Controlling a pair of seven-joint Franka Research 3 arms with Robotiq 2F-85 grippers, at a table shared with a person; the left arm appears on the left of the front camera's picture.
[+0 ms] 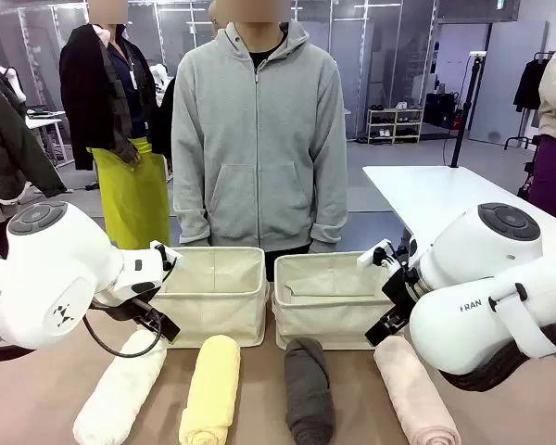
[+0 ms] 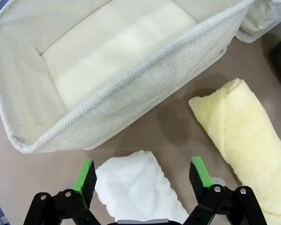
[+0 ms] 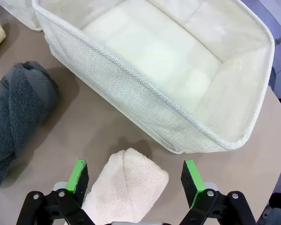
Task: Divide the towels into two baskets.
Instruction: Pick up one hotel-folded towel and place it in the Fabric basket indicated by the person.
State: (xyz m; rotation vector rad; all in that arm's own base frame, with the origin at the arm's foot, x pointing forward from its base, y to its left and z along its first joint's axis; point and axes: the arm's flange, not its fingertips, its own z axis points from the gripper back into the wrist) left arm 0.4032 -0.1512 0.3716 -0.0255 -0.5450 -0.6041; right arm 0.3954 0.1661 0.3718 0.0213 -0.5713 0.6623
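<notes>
Four rolled towels lay in a row on the table, just before two cream baskets: white towel, yellow towel, grey towel, pink towel. Left basket and right basket stood side by side (their pale inner floors were plain from the wrist views). Left gripper — jaws wide, straddling the white towel's end. Right gripper — jaws wide, over the pink towel's end. The front view added a person standing behind the baskets.
</notes>
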